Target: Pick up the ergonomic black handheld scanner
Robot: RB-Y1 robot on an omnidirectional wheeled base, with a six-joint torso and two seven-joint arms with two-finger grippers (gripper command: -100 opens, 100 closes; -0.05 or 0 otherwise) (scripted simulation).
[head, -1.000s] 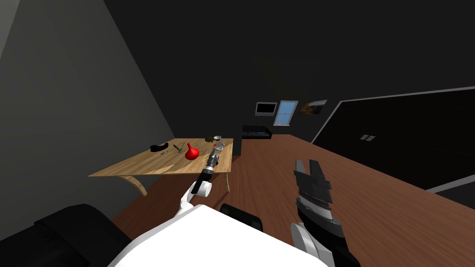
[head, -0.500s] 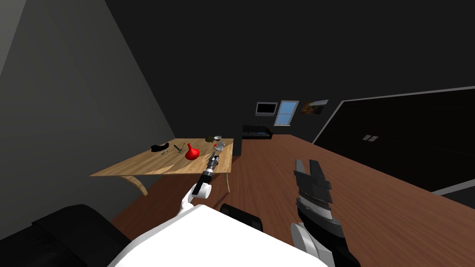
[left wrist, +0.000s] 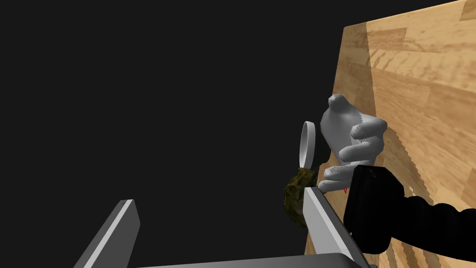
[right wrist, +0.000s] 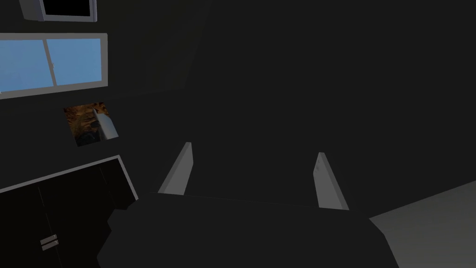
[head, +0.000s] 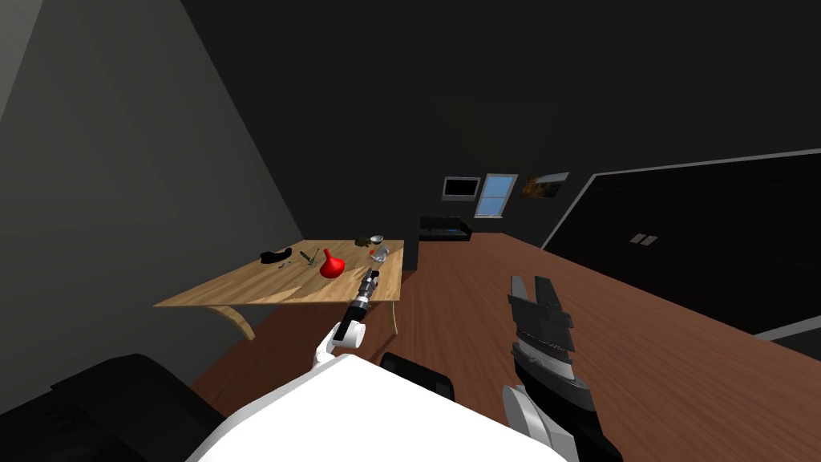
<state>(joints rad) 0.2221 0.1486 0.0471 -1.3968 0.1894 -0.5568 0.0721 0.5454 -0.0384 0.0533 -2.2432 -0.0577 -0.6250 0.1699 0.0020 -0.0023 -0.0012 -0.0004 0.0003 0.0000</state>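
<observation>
Head view: my left hand (head: 370,275) hangs open over the near corner of the desk (head: 240,290), right by the black scanner (head: 275,256).
The red vessel (head: 331,265) stands off to the left, so a leftward sweep may topple it; a white glove-like form (left wrist: 348,132) and an olive lump (left wrist: 296,191) crowd one finger (easily nudged). My right hand (head: 533,290) idles, fingers spread.

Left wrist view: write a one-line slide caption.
Open left gripper at the wooden table, near a lumpy white object and a mossy lump.
</observation>
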